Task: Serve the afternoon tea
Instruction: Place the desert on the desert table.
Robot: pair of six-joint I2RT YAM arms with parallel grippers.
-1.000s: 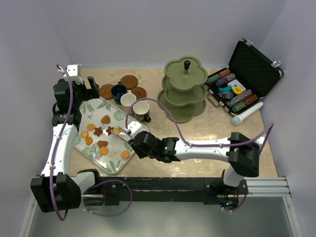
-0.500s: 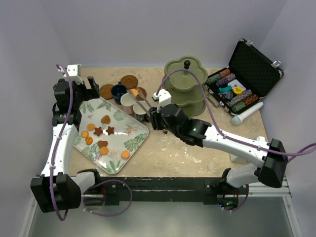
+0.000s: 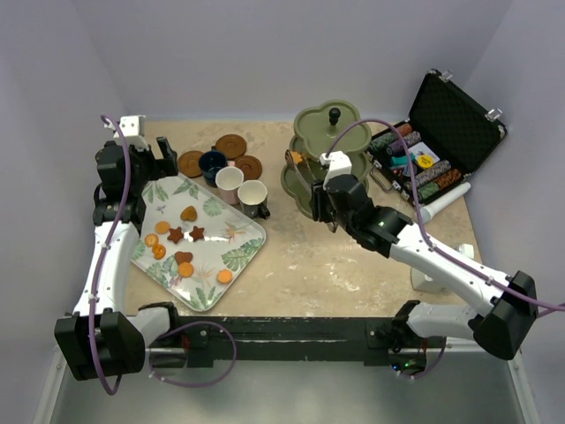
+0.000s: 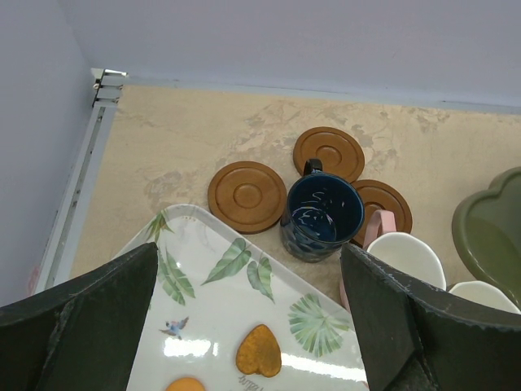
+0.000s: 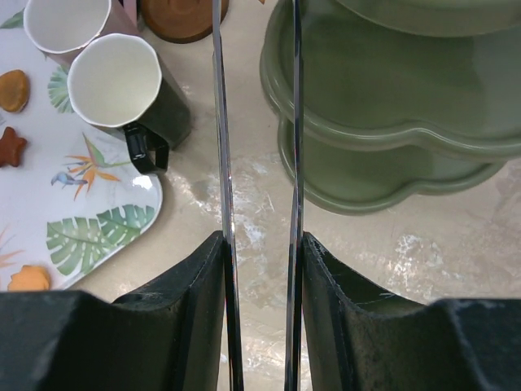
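At the left rim of the green stand [image 3: 318,132], near its middle tier, the tongs [image 3: 306,181] hold a small orange piece [image 3: 297,158], which I judge to be one biscuit. The right arm [image 3: 415,247] carries these tongs. Its jaws are clenched on the two thin blades, as the right wrist view shows, but the tips are outside that view. The biscuit hangs at the edge of the tier and is not yet laid down.

On the tiers themselves I see no biscuit, though parts of the lower tiers are hidden. About nine biscuits [image 3: 189,213], orange and brown, lie on the leaf-patterned tray [image 3: 238,252].

The navy cup [image 4: 321,213] stands on the tabletop [image 3: 335,265] between the three brown saucers [image 4: 247,185]. It touches them or is just beside them, and I cannot tell if it sits on one. The pinkish-white cup [image 3: 229,180] and the cream cup [image 3: 253,195] stand side by side just beside the far edge of the tray, not on saucers.

The left arm [image 3: 106,256] hangs over the far corner of the tray. Its jaws are released and wide apart, with nothing between them.

So the serving looks to be at its beginning. One biscuit is about to reach the stand, and the other biscuits and all three cups are left to do.
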